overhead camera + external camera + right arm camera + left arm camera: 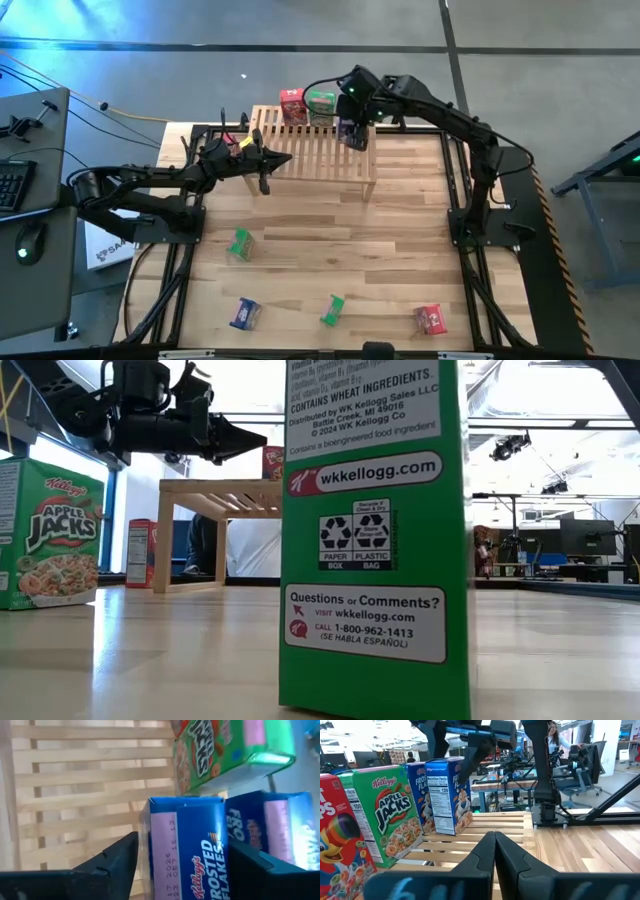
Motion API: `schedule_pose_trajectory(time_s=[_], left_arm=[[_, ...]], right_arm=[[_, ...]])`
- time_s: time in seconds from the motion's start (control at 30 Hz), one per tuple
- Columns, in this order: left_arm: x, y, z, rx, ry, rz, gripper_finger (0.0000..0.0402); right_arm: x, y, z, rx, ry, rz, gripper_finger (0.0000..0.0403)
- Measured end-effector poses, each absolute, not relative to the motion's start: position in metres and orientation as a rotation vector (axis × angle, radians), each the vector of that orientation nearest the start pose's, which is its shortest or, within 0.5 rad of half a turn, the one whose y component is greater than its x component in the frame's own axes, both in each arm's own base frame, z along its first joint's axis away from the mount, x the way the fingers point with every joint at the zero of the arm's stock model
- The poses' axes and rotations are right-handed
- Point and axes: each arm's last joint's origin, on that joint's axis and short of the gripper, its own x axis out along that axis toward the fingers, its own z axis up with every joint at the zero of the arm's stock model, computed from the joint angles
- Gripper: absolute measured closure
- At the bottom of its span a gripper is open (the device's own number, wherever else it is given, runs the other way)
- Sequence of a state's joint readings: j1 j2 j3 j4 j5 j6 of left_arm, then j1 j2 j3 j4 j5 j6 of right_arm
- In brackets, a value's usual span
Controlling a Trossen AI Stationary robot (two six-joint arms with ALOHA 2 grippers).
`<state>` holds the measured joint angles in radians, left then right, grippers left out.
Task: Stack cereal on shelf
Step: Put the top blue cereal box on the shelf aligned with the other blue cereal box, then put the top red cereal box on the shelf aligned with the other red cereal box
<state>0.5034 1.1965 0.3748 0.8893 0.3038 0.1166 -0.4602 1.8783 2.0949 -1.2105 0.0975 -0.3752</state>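
Observation:
The light-wood shelf [315, 152] stands at the table's far side. On its slatted top stand a red box [292, 105], a green Apple Jacks box [321, 103] and a blue Frosted Flakes box [422, 795] [449, 795] in a row, with a second Frosted Flakes box in front of the first. My right gripper [182, 862] is open, pointing down, with one finger on each side of the front blue box [187, 855], which stands on the slats; a narrow gap shows on both sides. My left gripper [495, 845] is shut and empty, just above the shelf's left part [283, 159], pointing along the row.
Loose boxes lie on the near half of the table: a green one [240, 243], a blue one [245, 313], a green one [333, 309] and a red one [431, 319]. Bare slats [330, 160] lie in front of the row. A person [553, 737] sits beyond the table.

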Motion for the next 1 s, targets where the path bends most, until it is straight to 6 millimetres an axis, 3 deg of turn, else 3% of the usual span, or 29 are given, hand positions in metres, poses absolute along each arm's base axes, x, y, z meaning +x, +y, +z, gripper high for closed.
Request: schedule_pose_trajectory(time_s=[0.23, 0.37, 0.5, 0.6, 0.7, 0.87, 1.0], left_arm=[[0.205, 0.103, 0.217, 0.143, -0.050, 0.203, 0.0401], [0.205, 0.103, 0.217, 0.143, -0.050, 0.203, 0.0401], [0.205, 0.103, 0.217, 0.143, -0.050, 0.203, 0.0401], [0.205, 0.103, 0.217, 0.143, -0.050, 0.203, 0.0401], [0.205, 0.103, 0.217, 0.142, -0.050, 0.203, 0.0401], [0.205, 0.103, 0.217, 0.142, -0.049, 0.203, 0.0401], [0.205, 0.103, 0.217, 0.142, -0.049, 0.203, 0.0401]], right_arm=[[0.345, -0.159, 0.393, -0.243, 1.041, -0.342, 0.0157], [0.348, -0.140, 0.413, -0.331, 1.004, -0.361, 0.0157], [0.338, -0.115, 0.438, -0.347, 0.998, -0.375, 0.0170], [0.325, -0.104, 0.445, -0.303, 1.054, -0.391, 0.0206], [0.311, -0.100, 0.446, -0.277, 1.079, -0.415, 0.0266], [0.296, -0.096, 0.427, -0.233, 1.011, -0.398, 0.0382], [0.278, -0.087, 0.401, -0.197, 0.832, -0.358, 0.0383]])
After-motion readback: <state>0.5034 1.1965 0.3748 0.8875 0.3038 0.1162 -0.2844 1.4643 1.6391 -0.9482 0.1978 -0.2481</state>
